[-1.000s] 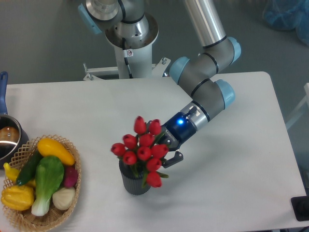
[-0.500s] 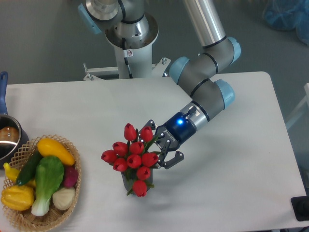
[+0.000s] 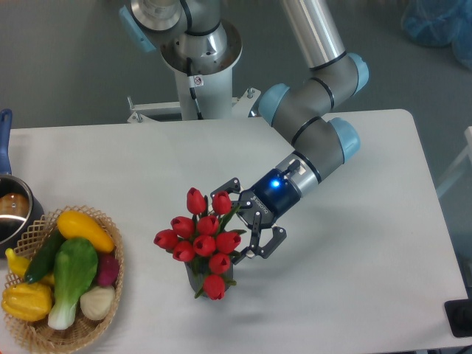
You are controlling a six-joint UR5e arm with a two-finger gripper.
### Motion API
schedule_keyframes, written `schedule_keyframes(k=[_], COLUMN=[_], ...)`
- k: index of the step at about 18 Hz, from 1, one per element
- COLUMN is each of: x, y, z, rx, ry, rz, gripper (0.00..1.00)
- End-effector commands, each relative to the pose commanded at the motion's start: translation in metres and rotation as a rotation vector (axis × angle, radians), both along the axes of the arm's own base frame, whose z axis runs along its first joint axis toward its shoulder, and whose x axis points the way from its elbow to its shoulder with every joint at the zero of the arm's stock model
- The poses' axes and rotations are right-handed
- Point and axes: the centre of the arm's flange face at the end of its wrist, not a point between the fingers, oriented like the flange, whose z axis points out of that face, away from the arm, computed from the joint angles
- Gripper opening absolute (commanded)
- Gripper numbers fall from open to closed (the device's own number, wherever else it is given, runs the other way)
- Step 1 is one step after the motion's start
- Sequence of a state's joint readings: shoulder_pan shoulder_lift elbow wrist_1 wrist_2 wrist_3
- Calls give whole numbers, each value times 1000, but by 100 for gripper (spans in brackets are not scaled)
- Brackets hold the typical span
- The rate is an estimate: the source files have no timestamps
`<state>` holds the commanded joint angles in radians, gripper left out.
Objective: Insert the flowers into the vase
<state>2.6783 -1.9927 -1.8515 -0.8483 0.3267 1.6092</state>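
The flowers (image 3: 200, 240), a bunch of red tulips with green stems, stand in the vase (image 3: 196, 278), which is dark grey and almost wholly hidden beneath the buds. The bunch leans toward the front left. My gripper (image 3: 249, 219) is just to the right of the flowers, tilted down to the left, with its jaws spread wide and open. One finger (image 3: 227, 185) is above the top buds and the other (image 3: 270, 244) is to the lower right; neither holds the stems.
A wicker basket (image 3: 110, 295) with green, yellow and purple vegetables sits at the front left. A dark pot (image 3: 11, 210) with a blue handle is at the left edge. The robot base (image 3: 199, 66) stands behind the table.
The gripper has opened and let go of the flowers, then drawn back slightly up and right. The bunch dropped lower into the vase and shifted left.
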Motion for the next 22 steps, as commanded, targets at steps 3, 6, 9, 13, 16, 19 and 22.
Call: schedule_keyframes(k=[3,6,9,13,16,19,22], x=[-3,-9,-23,-25,-26,-27,-20], y=[-12,-24,-54,-84,-100,-115,-126], z=[12,35,75,122,155,193,210], rx=[-20,-66,-108,-239,-310,-463,-563], ry=[21,68,153,326,363,477,570], rz=[25,61,135,213,299,411,460], gripper=[100,100,100,100,100,100,100])
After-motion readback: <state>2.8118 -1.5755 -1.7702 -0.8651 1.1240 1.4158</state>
